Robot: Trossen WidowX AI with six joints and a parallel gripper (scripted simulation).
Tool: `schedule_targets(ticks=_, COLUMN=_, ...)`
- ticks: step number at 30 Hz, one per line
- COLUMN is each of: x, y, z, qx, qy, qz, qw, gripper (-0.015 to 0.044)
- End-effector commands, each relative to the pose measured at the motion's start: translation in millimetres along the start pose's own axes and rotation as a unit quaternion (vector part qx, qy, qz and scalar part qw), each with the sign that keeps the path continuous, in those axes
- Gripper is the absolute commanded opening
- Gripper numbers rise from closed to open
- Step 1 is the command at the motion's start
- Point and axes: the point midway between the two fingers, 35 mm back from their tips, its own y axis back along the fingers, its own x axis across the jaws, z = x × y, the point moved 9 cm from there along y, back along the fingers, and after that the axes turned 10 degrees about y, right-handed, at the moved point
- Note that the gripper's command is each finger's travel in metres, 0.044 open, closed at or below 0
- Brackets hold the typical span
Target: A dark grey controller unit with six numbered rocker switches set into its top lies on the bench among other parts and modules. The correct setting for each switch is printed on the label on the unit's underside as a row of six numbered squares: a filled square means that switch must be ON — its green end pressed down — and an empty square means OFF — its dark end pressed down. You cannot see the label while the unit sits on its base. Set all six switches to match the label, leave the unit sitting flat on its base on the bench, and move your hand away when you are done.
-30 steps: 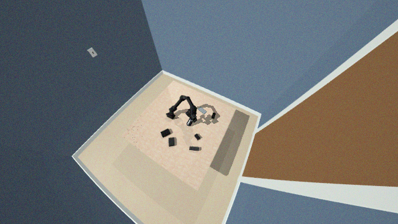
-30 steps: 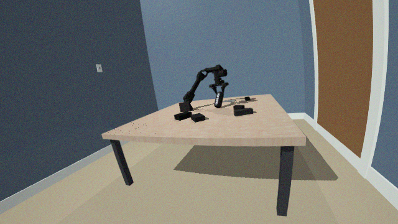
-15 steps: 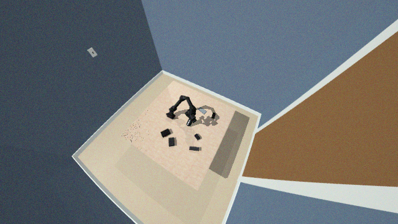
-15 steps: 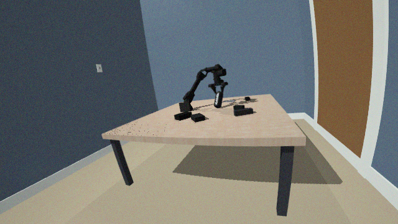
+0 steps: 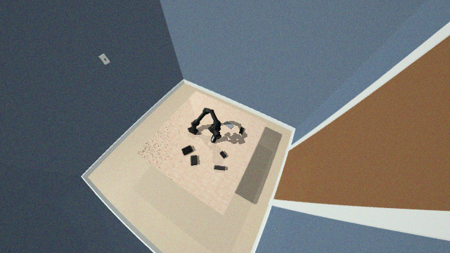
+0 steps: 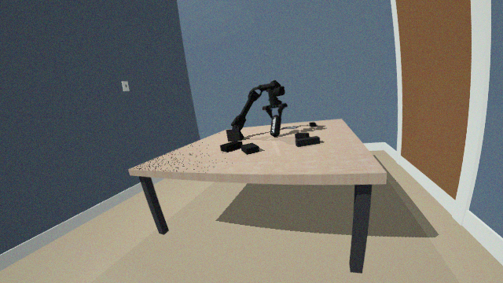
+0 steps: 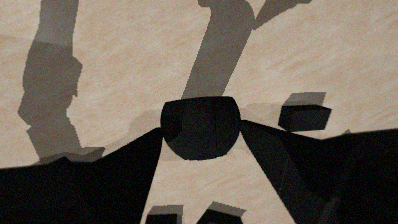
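Observation:
The dark controller unit (image 5: 213, 139) (image 6: 275, 126) (image 7: 200, 135) hangs above the bench, its long side steep in the exterior view. My gripper (image 6: 276, 116) (image 7: 201, 128) is shut on it, one finger against each side. A pale strip with small dark marks shows along one face in the exterior view; its squares are too small to read. In the wrist view only a plain dark side of the unit shows. The switch positions cannot be made out.
On the bench (image 6: 322, 165) lie a dark block (image 5: 187, 150) (image 6: 231, 146), a second block (image 5: 194, 160) (image 6: 250, 148), a small block (image 5: 223, 154) (image 6: 302, 135), a long block (image 5: 220, 168) (image 6: 310, 141) and a far block (image 5: 242, 130) (image 6: 313, 124). A flat grey-blue piece (image 5: 229, 126) lies near the arm.

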Motion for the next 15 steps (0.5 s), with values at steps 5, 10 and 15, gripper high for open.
schedule_targets(ticks=5, x=2, y=-3, z=-9, qx=0.003, qy=-0.001, qz=0.009, qw=1.0, gripper=0.0338)
schedule_targets(ticks=10, x=2, y=-3, z=-14, qx=0.004, qy=-0.001, qz=0.009, qw=1.0, gripper=0.0338)
schedule_targets(ticks=15, x=4, y=-3, z=-20, qx=0.004, qy=-0.001, qz=0.009, qw=1.0, gripper=0.0338)
